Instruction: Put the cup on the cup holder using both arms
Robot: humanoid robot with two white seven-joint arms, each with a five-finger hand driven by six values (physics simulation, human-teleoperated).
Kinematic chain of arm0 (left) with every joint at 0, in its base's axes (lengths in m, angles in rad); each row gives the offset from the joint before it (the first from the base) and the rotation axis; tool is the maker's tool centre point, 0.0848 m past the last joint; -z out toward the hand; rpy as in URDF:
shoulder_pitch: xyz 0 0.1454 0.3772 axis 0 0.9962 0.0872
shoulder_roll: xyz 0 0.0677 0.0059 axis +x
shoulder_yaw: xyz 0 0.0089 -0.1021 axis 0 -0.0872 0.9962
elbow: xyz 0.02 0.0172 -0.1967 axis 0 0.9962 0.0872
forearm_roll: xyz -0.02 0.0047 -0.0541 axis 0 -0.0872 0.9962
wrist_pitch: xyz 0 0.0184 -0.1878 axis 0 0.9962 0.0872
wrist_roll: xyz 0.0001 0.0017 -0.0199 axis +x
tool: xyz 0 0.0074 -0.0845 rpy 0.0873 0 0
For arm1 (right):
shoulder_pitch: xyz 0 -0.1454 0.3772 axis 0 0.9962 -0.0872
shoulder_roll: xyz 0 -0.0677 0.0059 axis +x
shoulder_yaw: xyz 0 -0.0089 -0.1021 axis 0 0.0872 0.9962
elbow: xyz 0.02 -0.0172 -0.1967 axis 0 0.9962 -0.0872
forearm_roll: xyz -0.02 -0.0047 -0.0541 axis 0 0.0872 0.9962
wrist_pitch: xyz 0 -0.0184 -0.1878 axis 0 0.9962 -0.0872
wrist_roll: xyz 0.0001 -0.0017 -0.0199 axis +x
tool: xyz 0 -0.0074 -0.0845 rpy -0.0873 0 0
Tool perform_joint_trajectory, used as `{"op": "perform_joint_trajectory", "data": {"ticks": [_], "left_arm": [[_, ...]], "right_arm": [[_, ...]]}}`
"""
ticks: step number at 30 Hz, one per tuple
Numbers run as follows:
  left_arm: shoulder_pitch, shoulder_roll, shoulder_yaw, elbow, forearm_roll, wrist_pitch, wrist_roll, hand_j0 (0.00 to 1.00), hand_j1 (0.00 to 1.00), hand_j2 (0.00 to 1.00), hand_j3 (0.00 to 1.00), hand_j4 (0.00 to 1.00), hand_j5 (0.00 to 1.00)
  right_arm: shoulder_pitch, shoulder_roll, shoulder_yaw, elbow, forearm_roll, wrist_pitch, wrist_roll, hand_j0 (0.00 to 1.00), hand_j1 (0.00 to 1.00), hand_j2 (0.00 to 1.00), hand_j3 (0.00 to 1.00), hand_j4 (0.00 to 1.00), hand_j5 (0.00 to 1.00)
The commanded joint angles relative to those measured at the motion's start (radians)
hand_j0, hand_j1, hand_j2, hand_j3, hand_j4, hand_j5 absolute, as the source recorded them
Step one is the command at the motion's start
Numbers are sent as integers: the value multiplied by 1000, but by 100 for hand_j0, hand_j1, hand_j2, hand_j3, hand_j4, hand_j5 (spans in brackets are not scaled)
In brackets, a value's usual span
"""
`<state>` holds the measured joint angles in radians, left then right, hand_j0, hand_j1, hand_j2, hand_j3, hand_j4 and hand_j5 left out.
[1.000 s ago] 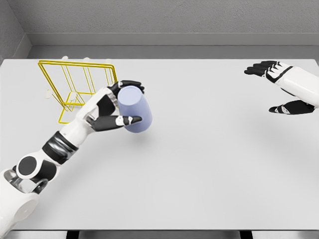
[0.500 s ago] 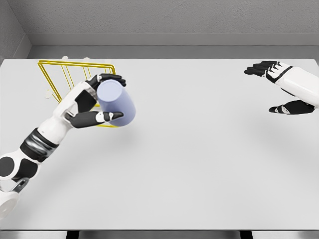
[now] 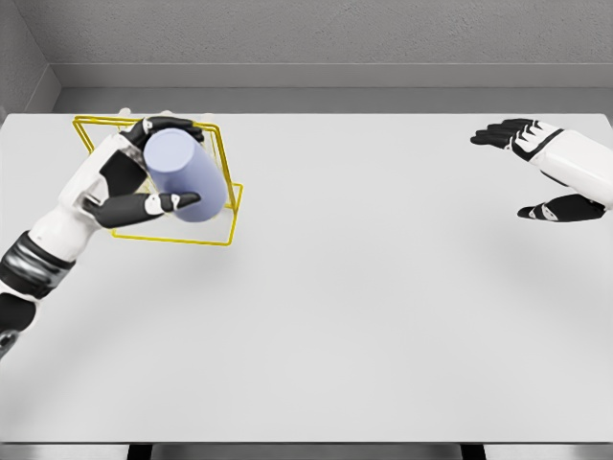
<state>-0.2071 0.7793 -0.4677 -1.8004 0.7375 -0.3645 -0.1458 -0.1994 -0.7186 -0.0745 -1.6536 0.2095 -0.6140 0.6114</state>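
Gripping the tilted cup (image 3: 182,177) over the yellow holder (image 3: 218,206), the left robot hand (image 3: 129,187) contrasts with the right robot hand (image 3: 536,172), open and empty.

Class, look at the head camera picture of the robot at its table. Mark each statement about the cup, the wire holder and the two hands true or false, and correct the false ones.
1. The left hand grasps the lavender cup. True.
2. The cup stands upright on the table. False: it is held tilted, over the yellow wire cup holder.
3. The right hand helps hold the cup. False: it is far right, open and empty.
4. The cup holder sits at the table's far left. True.
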Motion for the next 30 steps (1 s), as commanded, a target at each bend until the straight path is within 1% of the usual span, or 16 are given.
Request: {"op": "perform_joint_trajectory", "data": {"ticks": [1,8,15,16,20,23,29,30], "left_arm": [[0,15,11,-1,19,1,0,71,71,71,71,71,71],[2,15,27,3,33,12,0,71,71,71,71,71,71],[-3,15,32,44,34,24,0,71,71,71,71,71,71],[-3,14,49,49,34,35,0,71,71,71,71,71,71],[-5,1,50,52,34,44,0,71,71,71,71,71,71],[-28,-12,50,52,33,79,0,71,71,71,71,71,71],[-40,-25,49,61,31,85,0,71,71,71,71,71,71],[-40,-25,49,61,31,85,0,73,73,73,73,73,73]], "right_arm": [[0,-1,-1,0,-7,3,-1,100,100,100,100,100,100],[0,-1,-2,3,-7,3,-1,100,100,100,100,100,100],[2,-1,-1,2,-7,3,-1,100,100,100,100,100,100],[2,-1,-1,2,-7,3,-1,100,100,100,100,100,100],[2,-1,-1,-2,-9,3,-1,100,100,100,100,100,100],[2,-1,-1,-2,-9,3,-1,100,100,100,100,100,100],[2,-1,-1,-2,-9,3,-1,100,100,100,100,100,100],[2,-1,-1,-2,-9,3,-1,100,100,100,100,100,100]]}}
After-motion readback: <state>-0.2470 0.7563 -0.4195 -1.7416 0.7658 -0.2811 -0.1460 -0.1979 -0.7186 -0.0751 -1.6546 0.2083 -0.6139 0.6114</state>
